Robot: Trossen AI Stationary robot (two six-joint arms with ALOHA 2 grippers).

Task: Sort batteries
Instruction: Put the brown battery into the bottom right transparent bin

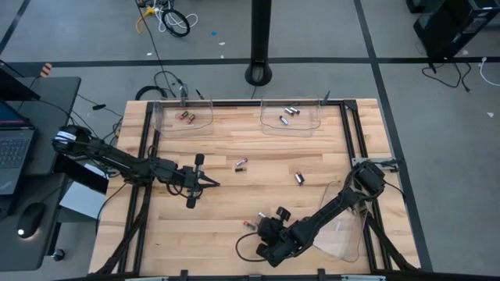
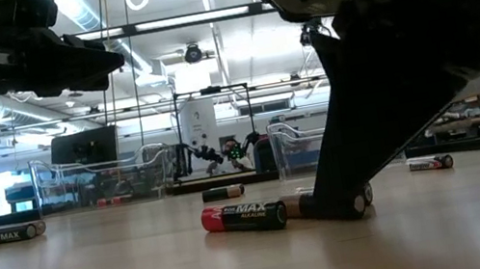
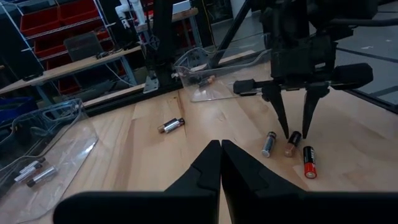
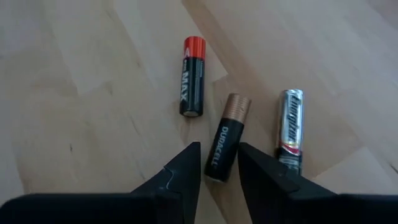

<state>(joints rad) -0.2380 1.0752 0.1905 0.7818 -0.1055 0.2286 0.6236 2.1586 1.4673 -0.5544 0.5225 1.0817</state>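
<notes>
Right gripper (image 4: 217,163) down at table's near edge, fingers apart, straddling copper-topped battery (image 4: 227,138), not yet clamped. Cell lies flat on table (image 4: 74,81), long axis running straight out ahead between fingers; only its dark rear end sits in gap. Red-topped battery (image 4: 193,76) just beside on one flank, silver battery (image 4: 291,127) just beside on other. Left gripper (image 3: 221,163) closed, empty, well apart at mid-table; right arm clearly nearer.

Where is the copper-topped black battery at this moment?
In the right wrist view, the copper-topped battery lies on the table between the right gripper's open fingers, with a red-topped battery and a silver battery either side.
</notes>
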